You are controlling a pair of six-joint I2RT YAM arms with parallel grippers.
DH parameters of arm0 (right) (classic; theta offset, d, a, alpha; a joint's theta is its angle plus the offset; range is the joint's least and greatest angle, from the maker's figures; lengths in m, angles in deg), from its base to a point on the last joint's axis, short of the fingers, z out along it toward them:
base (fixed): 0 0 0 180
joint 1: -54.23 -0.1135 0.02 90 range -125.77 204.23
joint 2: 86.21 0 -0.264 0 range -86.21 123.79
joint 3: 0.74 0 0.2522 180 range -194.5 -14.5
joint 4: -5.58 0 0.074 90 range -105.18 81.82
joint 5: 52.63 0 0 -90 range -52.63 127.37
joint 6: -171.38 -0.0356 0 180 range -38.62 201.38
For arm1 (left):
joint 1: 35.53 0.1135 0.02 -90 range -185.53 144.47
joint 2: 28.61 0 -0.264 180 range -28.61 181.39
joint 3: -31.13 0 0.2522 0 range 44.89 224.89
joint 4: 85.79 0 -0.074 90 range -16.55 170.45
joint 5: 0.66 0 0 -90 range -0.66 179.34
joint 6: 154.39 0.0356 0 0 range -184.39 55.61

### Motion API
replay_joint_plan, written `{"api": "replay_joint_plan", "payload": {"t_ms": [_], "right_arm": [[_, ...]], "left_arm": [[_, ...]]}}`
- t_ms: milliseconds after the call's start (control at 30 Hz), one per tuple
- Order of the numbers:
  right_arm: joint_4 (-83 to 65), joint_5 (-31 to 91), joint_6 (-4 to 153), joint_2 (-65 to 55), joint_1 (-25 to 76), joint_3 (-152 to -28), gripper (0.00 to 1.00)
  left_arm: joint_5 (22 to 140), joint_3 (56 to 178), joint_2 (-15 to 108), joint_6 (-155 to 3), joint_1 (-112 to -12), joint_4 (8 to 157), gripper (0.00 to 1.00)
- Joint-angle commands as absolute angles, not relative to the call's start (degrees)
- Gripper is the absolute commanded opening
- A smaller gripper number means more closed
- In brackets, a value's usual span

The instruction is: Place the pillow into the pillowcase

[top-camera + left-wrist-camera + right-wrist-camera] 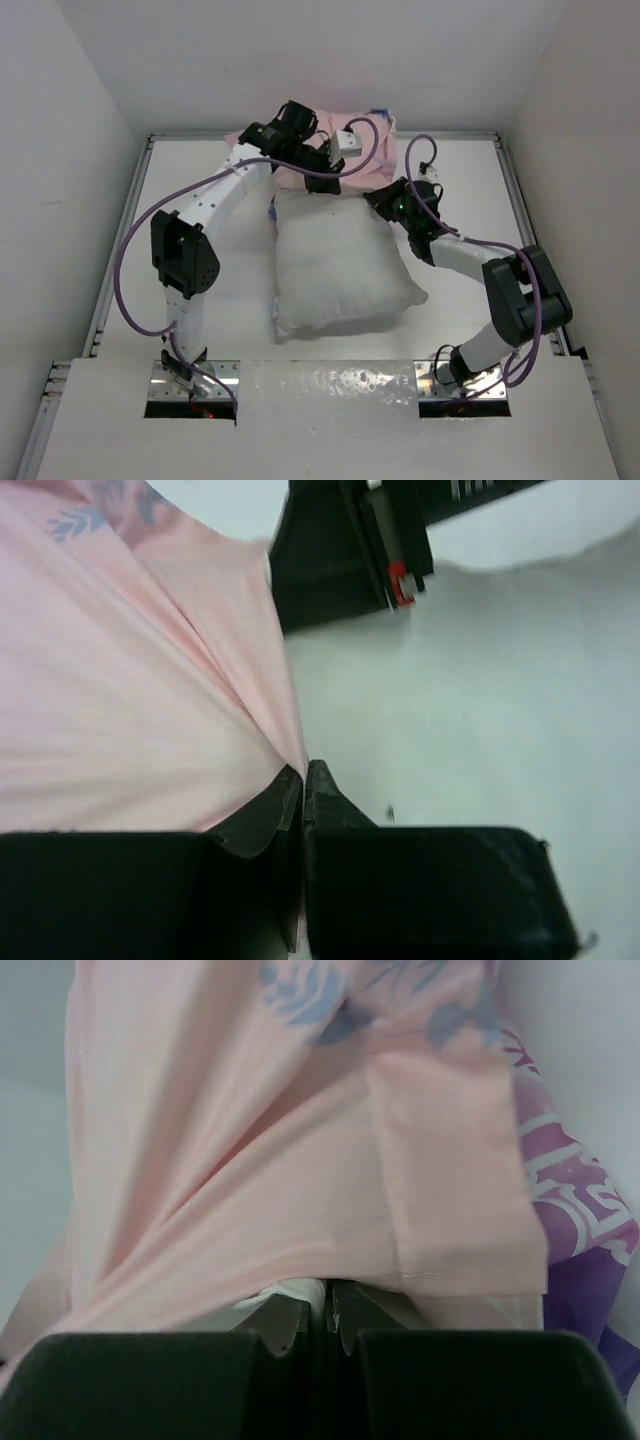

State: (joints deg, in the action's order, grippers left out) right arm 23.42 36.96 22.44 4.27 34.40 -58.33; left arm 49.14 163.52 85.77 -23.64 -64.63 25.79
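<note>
The white pillow (340, 265) lies in the middle of the table, its far edge against the pink pillowcase (350, 130) bunched at the back wall. My left gripper (322, 178) is at the pillow's far edge, shut on a fold of the pillowcase's pale pink fabric (150, 700); the pinch shows in the left wrist view (303, 772). My right gripper (385, 200) is at the pillow's far right corner. In the right wrist view it (328, 1295) is shut on white pillow fabric (300, 1290), under the pillowcase's hem (300, 1160). The purple printed side (575, 1220) shows at the right.
White walls close the table at the back and both sides. Purple cables loop from both arms over the table. The right arm's black body (340, 550) is close in front of the left gripper. The raised rail (120, 260) runs along the table's left side.
</note>
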Motion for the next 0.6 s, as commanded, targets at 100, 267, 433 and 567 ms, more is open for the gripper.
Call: {"api": "replay_joint_plan", "payload": {"t_ms": [100,267,433,567], "right_arm": [[22.5,54.2,16.5,3.7,36.8,-59.4,0.0],[12.3,53.4,24.1,1.1,36.8,-60.4,0.55],[-5.4,55.0,39.6,-3.3,36.8,-67.2,0.99],[-22.1,55.3,47.5,-4.8,36.8,-77.1,0.99]], "left_arm": [[43.9,156.3,82.4,-26.2,-66.2,23.7,0.0],[43.7,154.7,83.0,-32.5,-66.0,29.7,0.29],[46.6,163.8,84.9,-35.2,-65.1,28.9,0.55],[50.6,165.8,83.1,-37.1,-64.1,30.3,0.58]]}}
